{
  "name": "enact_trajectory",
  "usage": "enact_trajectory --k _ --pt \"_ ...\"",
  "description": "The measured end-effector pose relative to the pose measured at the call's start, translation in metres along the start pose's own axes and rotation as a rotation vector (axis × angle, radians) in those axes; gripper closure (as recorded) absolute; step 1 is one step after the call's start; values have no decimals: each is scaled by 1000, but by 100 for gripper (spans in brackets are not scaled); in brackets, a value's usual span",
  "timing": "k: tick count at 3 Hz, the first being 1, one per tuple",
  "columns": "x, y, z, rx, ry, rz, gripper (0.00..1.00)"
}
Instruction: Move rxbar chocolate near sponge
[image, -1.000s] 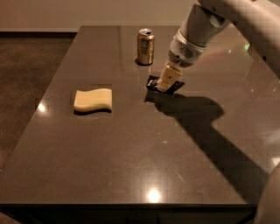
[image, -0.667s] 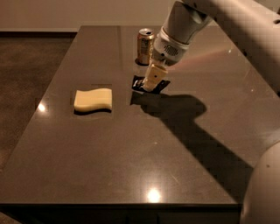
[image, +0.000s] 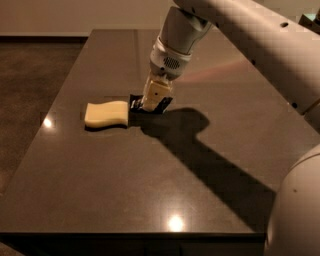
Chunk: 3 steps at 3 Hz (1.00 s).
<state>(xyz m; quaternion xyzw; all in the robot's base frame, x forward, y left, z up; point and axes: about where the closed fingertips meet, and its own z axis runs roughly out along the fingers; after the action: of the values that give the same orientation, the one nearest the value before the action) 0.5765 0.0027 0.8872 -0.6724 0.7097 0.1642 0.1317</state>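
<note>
A: A dark, glossy table (image: 100, 190) fills the view, with brown floor (image: 30, 75) to its left and a pale wall (image: 75, 15) behind; two lamp glints sit on the top.

B: What lies on it?

A: A pale yellow sponge (image: 106, 114) with wavy edges, flat on the left half; just to its right is the black chocolate bar (image: 135, 103), its near corner close against the sponge's right edge; whether the two touch, I cannot tell.

B: And the gripper?

A: The gripper (image: 152, 100) is right over the bar, low at the tabletop; its pale fingers (image: 156, 94) are starting to open at the bar's middle, with black wrapper showing on both sides; I cannot tell if the bar rests on the table or hangs just above it.

B: What has changed since a second ago?

A: Bar and gripper have come left together, from mid-table to just beside the sponge; the sponge has not shifted.

B: The arm's pose?

A: The white arm (image: 250, 35) comes in from the upper right and slopes down to the left, wrist pointing steeply down; its shadow stretches right and toward the near edge.
</note>
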Motion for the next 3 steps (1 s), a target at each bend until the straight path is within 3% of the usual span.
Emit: enact_trajectory --k 3 --pt "-5 -5 5 10 -11 -2 13"
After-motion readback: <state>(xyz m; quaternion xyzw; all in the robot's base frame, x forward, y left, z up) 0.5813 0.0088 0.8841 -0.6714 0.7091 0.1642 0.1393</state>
